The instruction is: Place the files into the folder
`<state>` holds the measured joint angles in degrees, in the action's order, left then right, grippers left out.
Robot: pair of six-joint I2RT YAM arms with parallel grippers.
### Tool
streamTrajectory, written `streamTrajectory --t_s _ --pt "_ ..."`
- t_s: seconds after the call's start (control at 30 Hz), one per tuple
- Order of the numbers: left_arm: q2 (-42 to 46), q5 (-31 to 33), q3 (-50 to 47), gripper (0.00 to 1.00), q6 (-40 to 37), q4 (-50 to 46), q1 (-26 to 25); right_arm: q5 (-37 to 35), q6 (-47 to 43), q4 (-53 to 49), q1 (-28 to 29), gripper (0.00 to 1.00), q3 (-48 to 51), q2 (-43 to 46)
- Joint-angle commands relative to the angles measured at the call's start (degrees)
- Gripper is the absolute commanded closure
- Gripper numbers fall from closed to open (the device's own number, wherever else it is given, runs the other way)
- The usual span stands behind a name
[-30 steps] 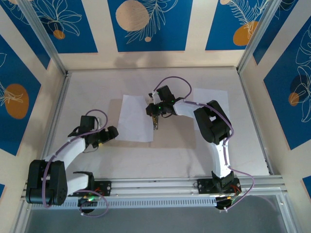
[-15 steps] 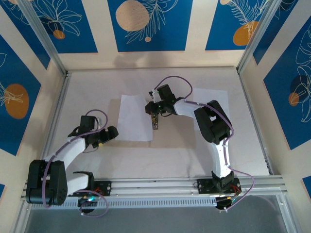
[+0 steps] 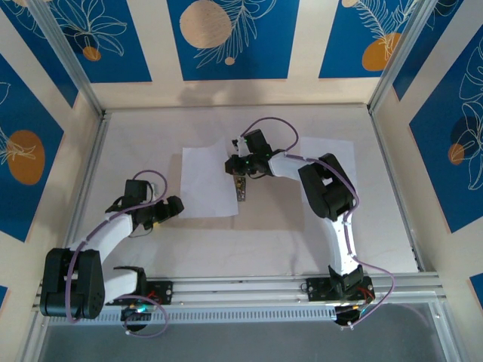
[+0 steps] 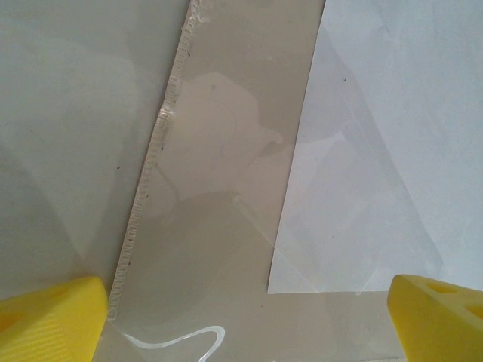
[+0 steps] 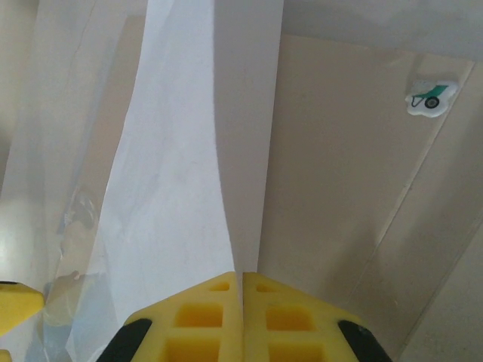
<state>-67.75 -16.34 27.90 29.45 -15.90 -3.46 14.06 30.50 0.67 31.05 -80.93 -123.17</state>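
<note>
Table [image 3: 136, 151] carries everything. The folder [image 3: 268, 207] lies open and flat under both tools; in the right wrist view its tan card [image 5: 339, 188] runs ahead and to the right of the fingers. In the left wrist view the tan card [image 4: 219, 226] spans the gap between the fingers, with its ridged edge running forward from the left fingertip [image 4: 45, 320]. Left sheet [image 3: 207, 181] lies on the folder, between the two grippers: just ahead and to the right of the left gripper [image 3: 175, 205], directly left of the right gripper [image 3: 241, 190]. From the left wrist the sheet [image 4: 392, 113] lies ahead-right, its near corner between the fingers, closer to the right one, flat, not touched. Right sheet [image 3: 343, 162] lies well to the right of the right gripper, on the far side of that arm's elbow, partly hidden by it. Left gripper [image 4: 241, 324] has its jaws spread wide, nothing between them, hovering over the folder. Right gripper [image 5: 243, 298] has its jaws pressed together, pinching the right edge of the left sheet [image 5: 181, 188], which rises in a fold up into the pads [image 5: 204, 320]. Small sticker [image 5: 430, 96] with green wheelbarrow print sits far ahead-right of the right gripper; can't tell if it's on the folder or the table.
</note>
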Motion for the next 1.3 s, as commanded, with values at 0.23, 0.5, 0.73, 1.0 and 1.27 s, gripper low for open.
streamTrajectory --t_s 0.23,0.5,0.73,1.0,1.27 --pt "-0.63 -0.71 0.10 0.05 -0.58 0.00 1.00 2.72 3.01 0.00 -0.33 1.00 -3.63 -3.73" --pt "-0.63 -0.53 0.03 0.05 -0.56 -0.04 1.03 3.01 1.77 -2.80 -0.73 1.00 -5.86 -3.47" --pt "-0.90 -0.53 0.07 0.05 -0.54 0.09 1.00 1.06 -2.50 -8.95 -0.75 1.00 -7.13 0.76" --pt "-1.25 -0.62 0.09 0.05 -0.54 0.30 1.00 -0.66 -6.01 -11.96 -1.05 1.00 -6.51 4.46" --pt "-1.23 -0.62 0.14 0.05 -0.65 0.35 1.01 1.64 -7.59 -11.53 -0.95 1.00 -5.26 6.09"
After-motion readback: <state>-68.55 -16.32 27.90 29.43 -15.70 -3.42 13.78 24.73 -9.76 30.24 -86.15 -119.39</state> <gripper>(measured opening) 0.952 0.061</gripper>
